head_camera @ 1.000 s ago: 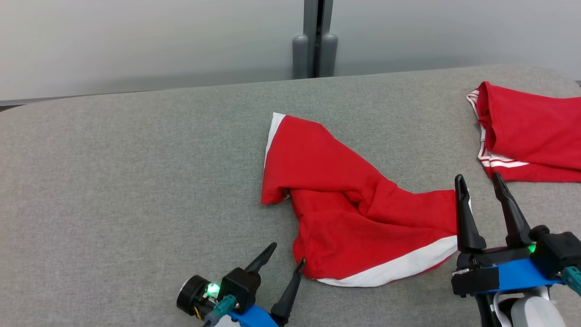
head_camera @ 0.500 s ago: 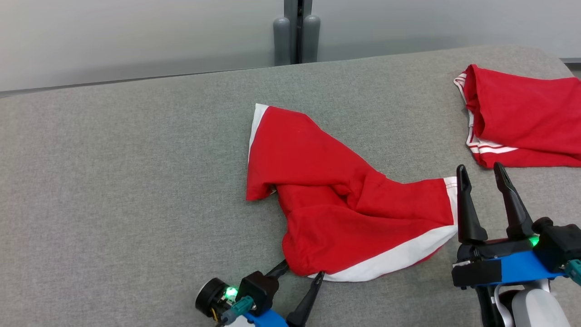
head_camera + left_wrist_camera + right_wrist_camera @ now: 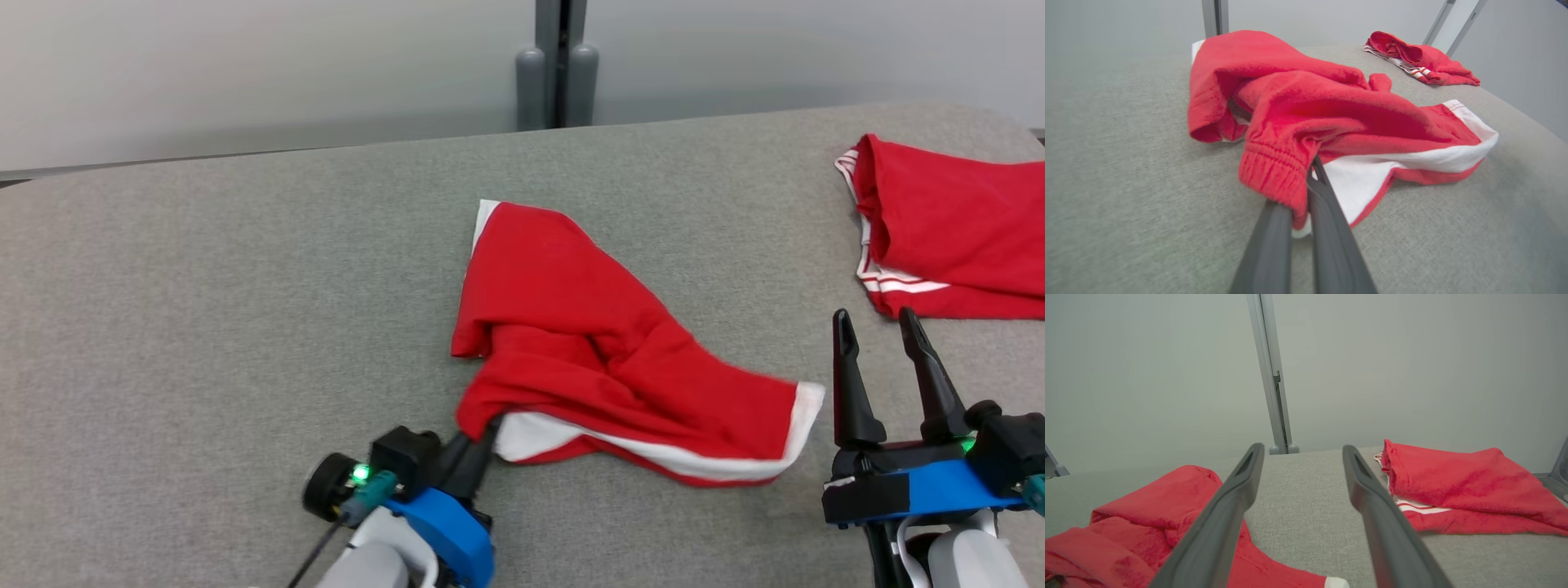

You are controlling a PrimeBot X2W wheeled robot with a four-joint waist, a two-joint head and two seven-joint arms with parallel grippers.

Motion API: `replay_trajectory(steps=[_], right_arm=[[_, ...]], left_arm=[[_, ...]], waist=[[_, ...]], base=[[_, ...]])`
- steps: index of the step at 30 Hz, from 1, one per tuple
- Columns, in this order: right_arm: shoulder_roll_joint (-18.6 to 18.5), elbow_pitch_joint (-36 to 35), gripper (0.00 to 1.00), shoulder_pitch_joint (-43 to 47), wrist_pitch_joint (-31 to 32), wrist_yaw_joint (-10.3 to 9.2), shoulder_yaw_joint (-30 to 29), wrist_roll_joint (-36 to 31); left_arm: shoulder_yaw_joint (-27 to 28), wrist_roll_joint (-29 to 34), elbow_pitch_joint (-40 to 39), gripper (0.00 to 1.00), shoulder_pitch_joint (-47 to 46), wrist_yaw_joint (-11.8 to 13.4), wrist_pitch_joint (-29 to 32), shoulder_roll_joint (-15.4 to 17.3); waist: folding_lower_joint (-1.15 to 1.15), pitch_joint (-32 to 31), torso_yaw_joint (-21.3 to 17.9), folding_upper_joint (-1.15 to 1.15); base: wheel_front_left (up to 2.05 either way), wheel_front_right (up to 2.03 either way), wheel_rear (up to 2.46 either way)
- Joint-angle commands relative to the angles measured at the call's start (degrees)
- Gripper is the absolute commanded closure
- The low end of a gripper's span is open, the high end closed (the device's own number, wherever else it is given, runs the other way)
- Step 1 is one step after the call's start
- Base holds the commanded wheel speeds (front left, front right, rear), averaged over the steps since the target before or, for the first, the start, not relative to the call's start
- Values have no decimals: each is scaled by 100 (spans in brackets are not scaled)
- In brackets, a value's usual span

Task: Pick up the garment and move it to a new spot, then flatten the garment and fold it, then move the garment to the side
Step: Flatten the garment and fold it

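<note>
A grey cloth-covered table (image 3: 204,286) carries a crumpled red garment (image 3: 588,343) mid-surface and a second red garment (image 3: 955,237) at its far right.

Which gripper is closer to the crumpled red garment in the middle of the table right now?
Left. The left gripper is shut on the crumpled red garment at its near elastic edge. The right gripper stands open just beside its white-banded end, gripping nothing.

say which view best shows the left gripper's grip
Left wrist view: close up, the left gripper is shut on the garment's elastic hem. Head view shows it small, from above. Right wrist view catches garment cloth.
</note>
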Motion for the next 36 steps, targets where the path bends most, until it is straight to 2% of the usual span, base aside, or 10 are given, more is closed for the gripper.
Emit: replay_trajectory(steps=[1,13,16,17,18,28,36], right_arm=[[-10,28,0,40,-15,1,-15,-4],[-9,305,0,156,-15,1,-39,75],[-10,359,0,164,-15,1,-22,97],[-10,380,0,165,-15,1,-19,106],[-10,393,0,169,-15,1,-8,114],[-9,393,0,169,-15,1,-136,59],[-9,416,0,183,-15,1,-91,54]], left_arm=[[78,-10,-15,100,-97,48,-39,99],[610,-82,-632,100,265,412,112,1159],[651,-163,-777,100,458,480,217,1260],[651,-177,-822,47,494,502,224,1255],[667,-211,-866,0,541,545,214,1231],[713,-322,-1102,0,835,712,50,1026],[991,-304,-1373,0,995,879,-56,1048]], waist=[[0,-16,40,0],[0,-199,377,0],[0,-223,416,0],[0,-232,430,0],[0,-244,439,0],[0,-341,689,0],[0,-445,826,0]], base=[[0,0,0],[0,0,0],[0,0,0],[0,0,0],[0,0,0],[0,0,0],[0,0,0]])
